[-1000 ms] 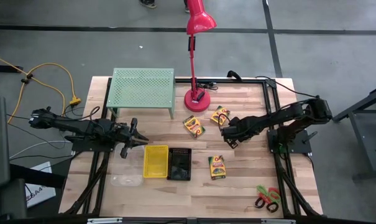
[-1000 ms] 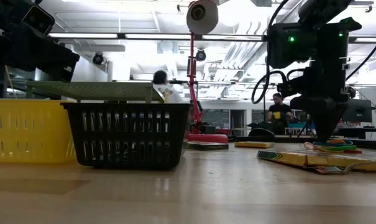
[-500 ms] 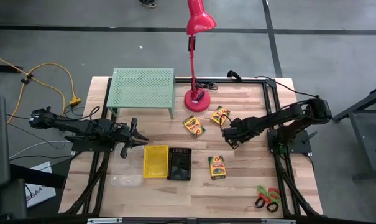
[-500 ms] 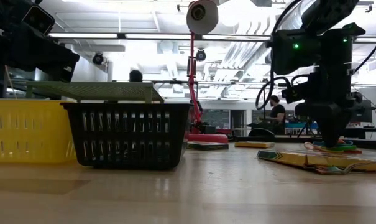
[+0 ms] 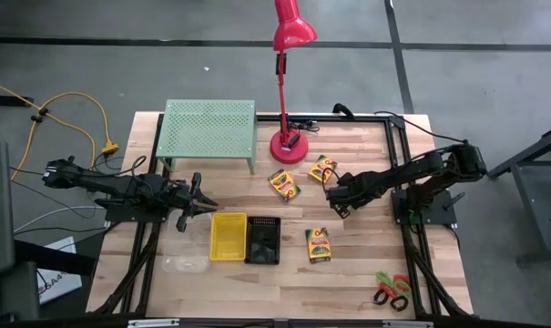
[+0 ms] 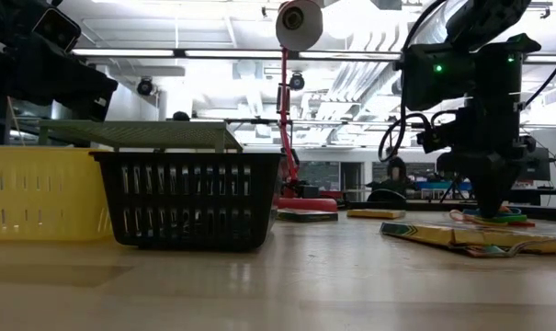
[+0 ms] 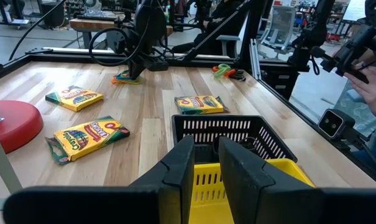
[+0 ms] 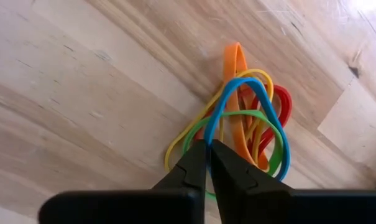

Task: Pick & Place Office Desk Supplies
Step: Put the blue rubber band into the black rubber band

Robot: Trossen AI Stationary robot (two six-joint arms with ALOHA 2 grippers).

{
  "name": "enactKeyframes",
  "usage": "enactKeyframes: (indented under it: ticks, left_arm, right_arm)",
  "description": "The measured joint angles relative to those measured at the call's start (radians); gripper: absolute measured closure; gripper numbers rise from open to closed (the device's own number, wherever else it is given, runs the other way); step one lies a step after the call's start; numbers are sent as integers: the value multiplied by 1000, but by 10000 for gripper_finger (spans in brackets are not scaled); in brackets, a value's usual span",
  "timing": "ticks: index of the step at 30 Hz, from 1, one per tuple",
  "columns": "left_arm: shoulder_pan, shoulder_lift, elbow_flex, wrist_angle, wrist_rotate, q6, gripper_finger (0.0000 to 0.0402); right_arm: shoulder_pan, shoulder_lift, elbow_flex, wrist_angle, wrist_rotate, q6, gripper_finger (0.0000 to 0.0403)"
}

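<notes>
Several coloured loops (image 8: 250,124) lie bunched on the wood right of centre. My right gripper (image 8: 207,158) points down over them and is shut on them; in the high view the gripper (image 5: 341,209) covers them. Three yellow crayon boxes (image 5: 284,185) (image 5: 322,169) (image 5: 318,244) lie flat nearby. The scissors (image 5: 392,290) lie at the near right corner. Yellow (image 5: 228,236), black-mesh (image 5: 262,240) and clear (image 5: 186,264) bins stand near the middle. My left gripper (image 7: 206,158) waits at the table's left, level, slightly open and holding nothing. My right gripper pinches the loops between its two fingertips at one end of the bunch, where the blue loop's narrow end (image 8: 208,132) and a green strand meet. The fingers come steeply from above. The loops lie flat and slack on the table.
A light-green perforated rack (image 5: 209,130) stands at the far left and a tall red lamp's base (image 5: 288,146) at the far middle. Black frame rails (image 5: 398,146) run along the table's edges. Bare wood lies between the bins and the scissors.
</notes>
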Motion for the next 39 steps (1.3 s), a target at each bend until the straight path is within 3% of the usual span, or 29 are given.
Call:
enactKeyframes:
  ticks: [8, 19, 27, 32, 39]
  left_arm:
    - [0, 0, 0, 0, 0, 0, 330]
    - [0, 0, 0, 0, 0, 0, 330]
    - [0, 0, 0, 0, 0, 0, 330]
    - [0, 0, 0, 0, 0, 0, 330]
    - [0, 0, 0, 0, 0, 0, 330]
  right_arm:
    - [0, -7, 0, -4, 3, 0, 400]
    - [0, -173, 48, -137, 68, 20, 401]
    - [0, -191, 48, -136, 67, 10, 401]
    - [0, -192, 48, 25, 67, -100, 401]
    - [0, -192, 48, 417, 24, -329, 401]
